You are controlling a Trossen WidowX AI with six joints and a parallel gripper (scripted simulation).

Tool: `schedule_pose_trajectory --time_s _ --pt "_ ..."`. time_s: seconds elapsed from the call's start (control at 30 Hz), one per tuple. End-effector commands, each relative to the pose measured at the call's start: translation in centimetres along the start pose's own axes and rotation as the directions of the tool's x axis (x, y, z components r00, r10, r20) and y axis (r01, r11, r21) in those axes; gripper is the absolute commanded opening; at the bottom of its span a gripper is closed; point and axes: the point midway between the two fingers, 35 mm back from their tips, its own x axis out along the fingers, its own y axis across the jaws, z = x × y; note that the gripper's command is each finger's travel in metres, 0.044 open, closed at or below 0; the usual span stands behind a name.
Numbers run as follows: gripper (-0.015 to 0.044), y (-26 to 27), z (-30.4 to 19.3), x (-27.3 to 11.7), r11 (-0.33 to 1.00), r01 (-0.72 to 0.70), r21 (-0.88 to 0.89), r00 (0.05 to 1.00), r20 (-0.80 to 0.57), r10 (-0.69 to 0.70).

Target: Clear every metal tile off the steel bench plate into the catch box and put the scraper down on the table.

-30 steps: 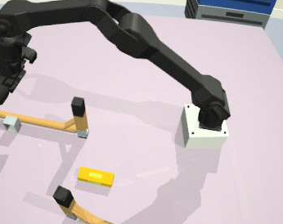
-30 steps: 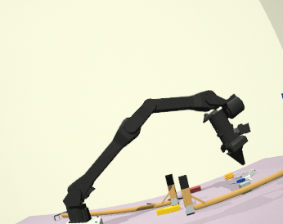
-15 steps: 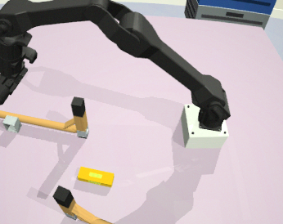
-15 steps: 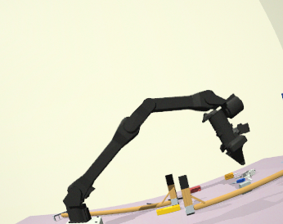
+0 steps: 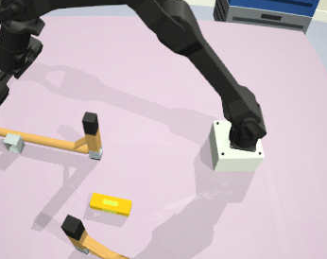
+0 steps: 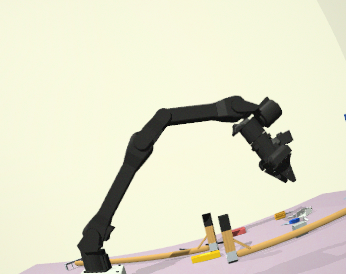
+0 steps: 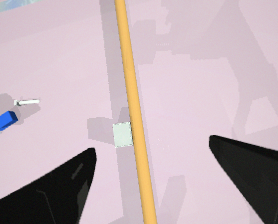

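Observation:
My gripper (image 6: 289, 180) (image 7: 152, 144) is open and empty, high above the table. In the wrist view, a long orange-brown pole (image 7: 131, 75) (image 5: 47, 141) (image 6: 310, 227) runs far below and between the fingers. At its near end stands an upright grip (image 5: 92, 134) (image 6: 228, 235) with a black top. A second such tool has its own upright black-topped grip (image 5: 73, 228) (image 6: 208, 230), and its pole (image 6: 140, 258) runs toward the arm's base. Which is the long scraper I cannot tell. The steel bench plate, the metal tiles and the catch box cannot be made out.
A pale grey block (image 7: 122, 135) (image 5: 13, 143) (image 6: 299, 226) sits beside the first pole. A yellow block (image 5: 111, 204) (image 6: 206, 256) lies near the grips. A blue block (image 7: 7, 120) (image 6: 294, 221), a white rod (image 7: 28, 102), a red block (image 6: 239, 231) and an orange block (image 6: 280, 215) also lie about.

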Motion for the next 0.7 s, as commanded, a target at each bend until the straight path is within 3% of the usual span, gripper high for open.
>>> schedule_pose_trajectory --time_s 0.0,0.67 --pt "0.0440 0.1 0.1 -1.2 1.000 0.001 -0.010 1.000 0.025 -0.001" --pt "0.0440 0.7 0.1 -8.2 0.999 -0.012 -0.047 0.985 0.173 0.020"
